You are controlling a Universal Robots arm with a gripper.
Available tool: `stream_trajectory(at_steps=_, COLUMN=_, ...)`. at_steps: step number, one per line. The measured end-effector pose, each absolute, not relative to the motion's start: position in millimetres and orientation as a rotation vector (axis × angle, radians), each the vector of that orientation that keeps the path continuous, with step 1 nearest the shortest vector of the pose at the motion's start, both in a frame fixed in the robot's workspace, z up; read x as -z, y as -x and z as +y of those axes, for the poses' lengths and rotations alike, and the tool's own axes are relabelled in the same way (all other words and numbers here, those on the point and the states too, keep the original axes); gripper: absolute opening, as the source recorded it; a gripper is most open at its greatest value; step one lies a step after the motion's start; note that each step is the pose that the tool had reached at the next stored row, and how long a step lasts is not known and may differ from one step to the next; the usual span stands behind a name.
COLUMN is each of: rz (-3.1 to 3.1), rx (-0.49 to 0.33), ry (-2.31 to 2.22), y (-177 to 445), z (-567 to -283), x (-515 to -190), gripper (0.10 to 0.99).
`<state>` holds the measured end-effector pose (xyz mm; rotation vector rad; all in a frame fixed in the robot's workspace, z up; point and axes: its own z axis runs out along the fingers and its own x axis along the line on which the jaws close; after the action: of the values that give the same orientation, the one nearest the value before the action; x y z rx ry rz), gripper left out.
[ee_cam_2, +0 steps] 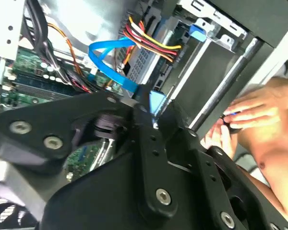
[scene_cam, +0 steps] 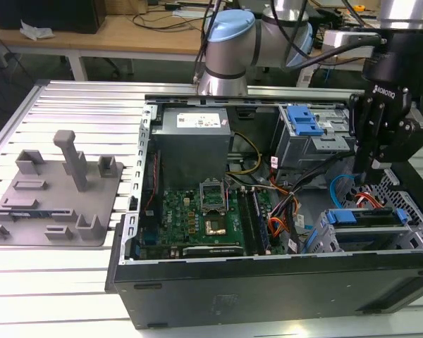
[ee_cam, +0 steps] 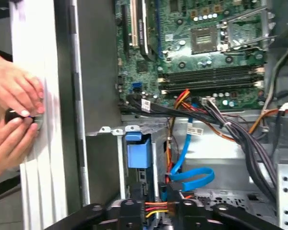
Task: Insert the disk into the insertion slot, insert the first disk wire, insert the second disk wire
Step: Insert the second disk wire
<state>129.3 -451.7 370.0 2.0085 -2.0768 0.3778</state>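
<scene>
Black gripper (ee_cam_2: pixel 153 125) fingers are closing around a blue connector (ee_cam_2: pixel 156 102), not yet shut on it. It hangs just above the insertion slot (scene_cam: pixel 366 236), where the disk (scene_cam: pixel 363 216) sits.

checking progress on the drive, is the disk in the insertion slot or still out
In. The exterior view shows the disk with its blue carrier seated in the insertion slot of the grey cage, beneath the gripper.

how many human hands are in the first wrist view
2: one hand above, the other hand below it, both beside the open computer case, fingers meeting at a small dark object.
</scene>
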Motion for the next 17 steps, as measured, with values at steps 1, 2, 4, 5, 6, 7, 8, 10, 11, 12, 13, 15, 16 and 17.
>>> stream_trajectory(at_steps=1, rz=-2.065, rx=-0.392, ry=-2.006, y=-129, z=-449, x=-369, gripper=0.341)
stream_trajectory(at_steps=2, rz=-2.057, rx=-0.401, ry=-2.007, y=-128, z=-446, x=-368, gripper=0.271)
stream_trajectory(at_steps=4, rz=-2.049, rx=-0.409, ry=-2.010, y=-128, z=-441, x=-367, gripper=0.271)
stream_trajectory(at_steps=5, rz=-2.045, rx=-0.413, ry=-2.015, y=-128, z=-437, x=-365, gripper=0.271)
stream_trajectory(at_steps=6, rz=-2.040, rx=-0.417, ry=-2.021, y=-127, z=-432, x=-363, gripper=0.271)
stream_trajectory(at_steps=7, rz=-2.037, rx=-0.424, ry=-2.026, y=-127, z=-431, x=-362, gripper=0.271)
stream_trajectory(at_steps=8, rz=-2.034, rx=-0.431, ry=-2.028, y=-127, z=-431, x=-361, gripper=0.271)
stream_trajectory(at_steps=10, rz=-2.031, rx=-0.441, ry=-2.028, y=-126, z=-431, x=-361, gripper=0.271)
stream_trajectory(at_steps=11, rz=-2.030, rx=-0.447, ry=-2.028, y=-126, z=-431, x=-361, gripper=0.271)
stream_trajectory(at_steps=12, rz=-2.030, rx=-0.454, ry=-2.029, y=-125, z=-431, x=-360, gripper=0.271)
stream_trajectory(at_steps=13, rz=-2.031, rx=-0.457, ry=-2.030, y=-124, z=-431, x=-360, gripper=0.271)
stream_trajectory(at_steps=15, rz=-2.031, rx=-0.461, ry=-2.032, y=-124, z=-432, x=-358, gripper=0.271)
stream_trajectory(at_steps=16, rz=-2.031, rx=-0.462, ry=-2.033, y=-124, z=-432, x=-357, gripper=0.271)
stream_trajectory(at_steps=17, rz=-2.031, rx=-0.462, ry=-2.033, y=-124, z=-433, x=-356, gripper=0.271)
